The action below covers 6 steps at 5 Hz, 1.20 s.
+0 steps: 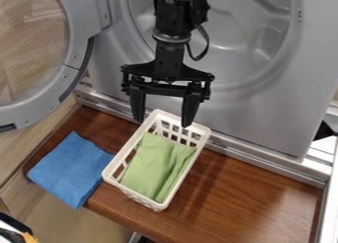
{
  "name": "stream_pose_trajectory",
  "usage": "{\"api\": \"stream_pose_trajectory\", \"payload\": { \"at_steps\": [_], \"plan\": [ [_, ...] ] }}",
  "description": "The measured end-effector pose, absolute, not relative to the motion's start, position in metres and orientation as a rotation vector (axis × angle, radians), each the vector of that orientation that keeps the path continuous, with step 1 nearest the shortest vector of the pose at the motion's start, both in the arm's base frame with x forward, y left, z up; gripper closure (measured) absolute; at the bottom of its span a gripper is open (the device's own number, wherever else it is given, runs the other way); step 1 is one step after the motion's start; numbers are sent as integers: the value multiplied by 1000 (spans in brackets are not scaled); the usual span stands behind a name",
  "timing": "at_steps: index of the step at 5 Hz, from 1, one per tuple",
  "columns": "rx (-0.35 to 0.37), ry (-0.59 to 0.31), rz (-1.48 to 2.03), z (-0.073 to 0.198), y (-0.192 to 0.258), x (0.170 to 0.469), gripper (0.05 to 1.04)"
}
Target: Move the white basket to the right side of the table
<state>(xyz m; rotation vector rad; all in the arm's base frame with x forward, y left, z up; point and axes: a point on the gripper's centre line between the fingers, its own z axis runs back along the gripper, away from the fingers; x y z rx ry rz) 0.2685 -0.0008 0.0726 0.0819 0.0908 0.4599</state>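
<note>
The gripper (162,119) hangs at the top centre with its two fingers spread wide and nothing between them, above the far end of the basket. The white basket (113,169) is a rectangular plastic one with slotted walls, standing at a slant on the middle of the brown wooden table (257,200). Inside it lies a folded green cloth (148,165). The left fingertip appears just outside the basket's far left corner, the right one over its far end; whether either touches the rim, I cannot tell.
A blue cloth (71,169) lies left of the basket, over the table's front left edge. Behind the table rises a grey machine front (264,113) with a round opening, its round door (49,106) swung out at the left. Brown tabletop extends right of the basket.
</note>
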Motion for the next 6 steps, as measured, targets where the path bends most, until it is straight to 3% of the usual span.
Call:
{"api": "stream_pose_trajectory", "payload": {
  "at_steps": [1,2,3,4,5,6],
  "plan": [
    [94,116,453,66,0,266,83],
    [191,76,333,63,11,269,83],
    [223,36,244,49,25,260,83],
    [226,-21,196,38,47,265,83],
    [217,2,169,12,58,274,83],
    [165,-6,180,-3,70,284,83]
  ]
}}
